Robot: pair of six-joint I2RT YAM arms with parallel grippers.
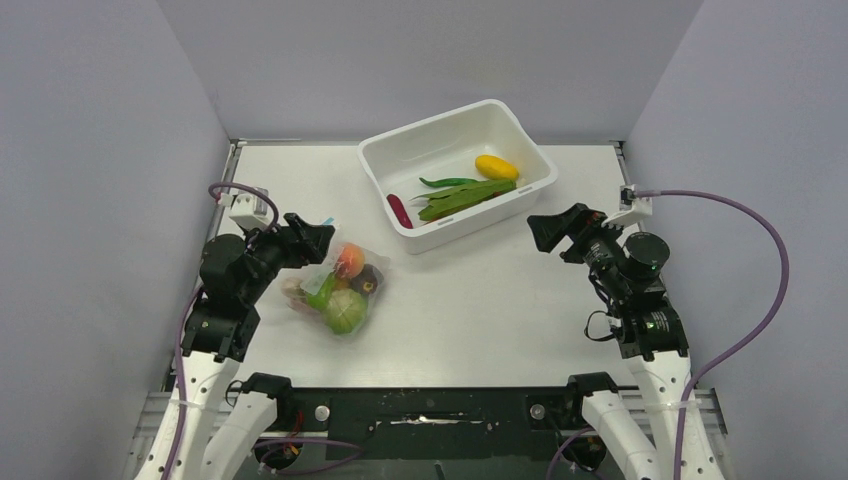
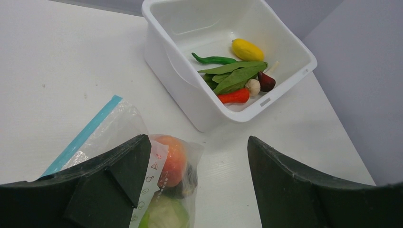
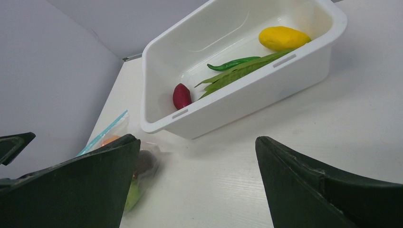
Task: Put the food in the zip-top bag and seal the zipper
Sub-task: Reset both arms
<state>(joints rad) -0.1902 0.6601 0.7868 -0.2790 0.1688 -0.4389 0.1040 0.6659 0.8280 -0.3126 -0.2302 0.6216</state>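
Observation:
The clear zip-top bag (image 1: 338, 288) lies on the table left of centre, holding an orange-pink peach (image 1: 348, 260), a round green ball (image 1: 345, 311) and a dark fruit (image 1: 367, 283). My left gripper (image 1: 312, 240) is open and empty, hovering over the bag's far left end. In the left wrist view the gripper (image 2: 198, 142) frames the bag's peach (image 2: 171, 159), and the blue zipper (image 2: 81, 137) lies outside the left finger. I cannot tell whether the zipper is sealed. My right gripper (image 1: 553, 228) is open and empty, right of the tub, and its wrist view (image 3: 196, 140) shows the bag (image 3: 142, 166) far left.
A white rectangular tub (image 1: 528, 150) stands at the back centre with a yellow fruit (image 1: 497, 167), green leaves (image 1: 465, 195), a green pod and a red piece (image 1: 399, 211) in it. Grey walls close in both sides of the table.

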